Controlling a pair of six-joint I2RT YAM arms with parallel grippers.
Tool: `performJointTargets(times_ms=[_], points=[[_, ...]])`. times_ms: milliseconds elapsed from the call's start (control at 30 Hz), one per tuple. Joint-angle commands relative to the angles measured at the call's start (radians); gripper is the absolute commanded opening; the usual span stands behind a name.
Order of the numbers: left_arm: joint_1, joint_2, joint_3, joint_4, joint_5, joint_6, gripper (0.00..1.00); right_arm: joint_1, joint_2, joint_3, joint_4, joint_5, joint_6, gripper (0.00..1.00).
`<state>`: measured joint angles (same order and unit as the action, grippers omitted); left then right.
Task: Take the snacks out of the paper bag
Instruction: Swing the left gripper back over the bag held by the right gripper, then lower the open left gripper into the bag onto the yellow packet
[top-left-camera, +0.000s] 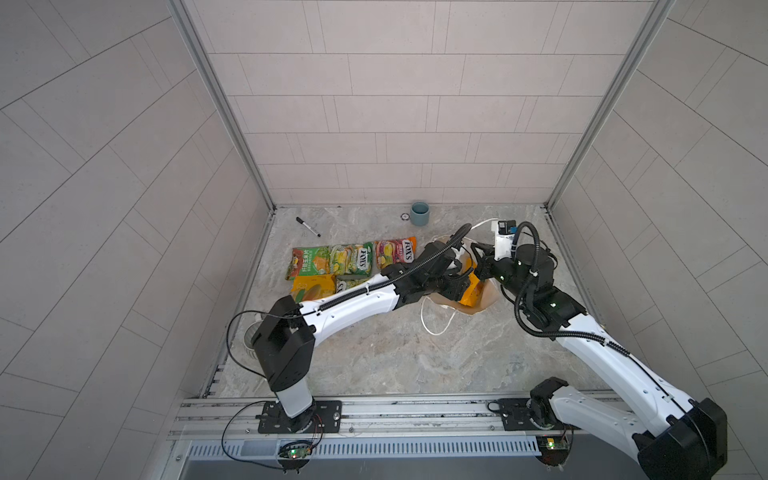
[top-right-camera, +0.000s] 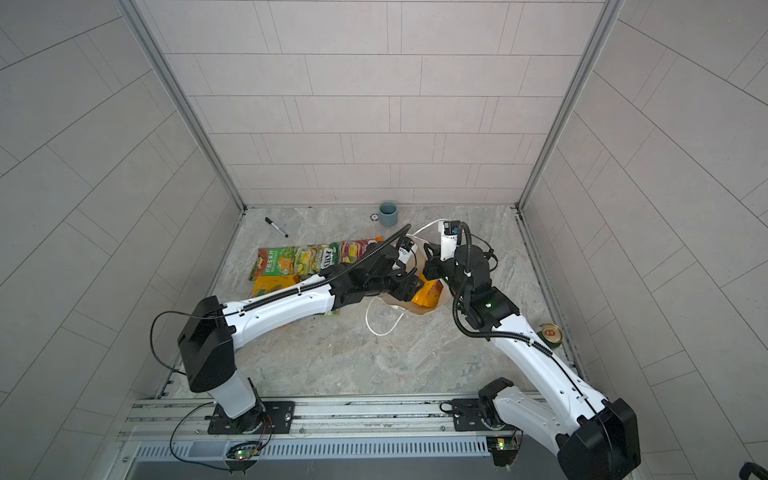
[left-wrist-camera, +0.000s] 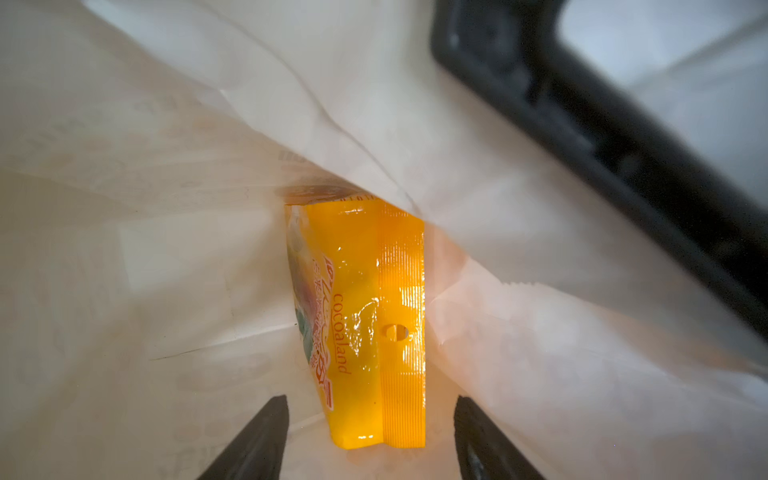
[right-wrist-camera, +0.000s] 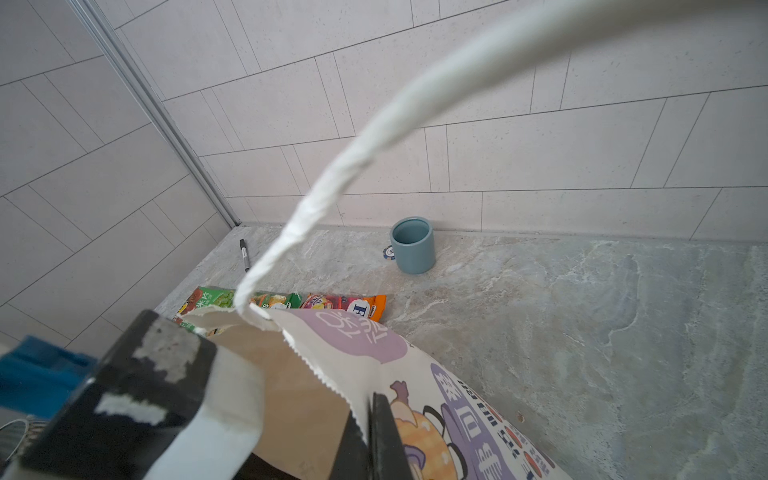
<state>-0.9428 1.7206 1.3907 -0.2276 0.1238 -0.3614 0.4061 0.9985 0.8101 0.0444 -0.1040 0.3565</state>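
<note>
Left claw (left-wrist-camera: 370, 400) is spread, 1 orange packet (left-wrist-camera: 357, 316) just ahead of its tips looks light, slick, floppy, I'd pinch its ribbed seal (left-wrist-camera: 401, 291); right claw (right-wrist-camera: 371, 415) clamps the paper bag (right-wrist-camera: 349, 338) rim.

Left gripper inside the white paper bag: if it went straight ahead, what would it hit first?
Probably the glossy orange-yellow plastic snack packet lying in the white paper bag, directly ahead of the open left gripper; depth is unclear.

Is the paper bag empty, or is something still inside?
Not empty: the left wrist view looks into the paper bag and shows an orange-yellow packet lying inside.
</note>
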Motion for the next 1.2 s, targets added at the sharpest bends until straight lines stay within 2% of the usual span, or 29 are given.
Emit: performJointTargets(times_ms=[0,300,567,600,767,1167], points=[[-0.017,0.023,0.04,-0.03,-0.039,-0.035,0.69,0.005,-0.009,0.0,0.056,0.001,0.033,0.0],[-0.054,-0.026,0.002,0.016,-0.078,0.056,0.64,0.005,-0.002,-0.003,0.088,0.002,0.012,0.0],[-0.056,0.026,0.035,-0.025,-0.044,0.007,0.63,0.005,-0.025,0.001,0.086,0.012,-0.004,0.0],[-0.055,0.036,0.04,-0.027,-0.047,-0.003,0.64,0.005,-0.03,0.001,0.084,0.013,-0.005,0.0],[-0.054,0.089,0.058,-0.022,-0.073,-0.012,0.79,0.005,-0.036,-0.005,0.094,0.008,0.0,0.0],[-0.039,0.192,0.073,0.001,-0.152,-0.019,0.78,0.005,-0.022,-0.018,0.122,-0.019,0.027,0.0]])
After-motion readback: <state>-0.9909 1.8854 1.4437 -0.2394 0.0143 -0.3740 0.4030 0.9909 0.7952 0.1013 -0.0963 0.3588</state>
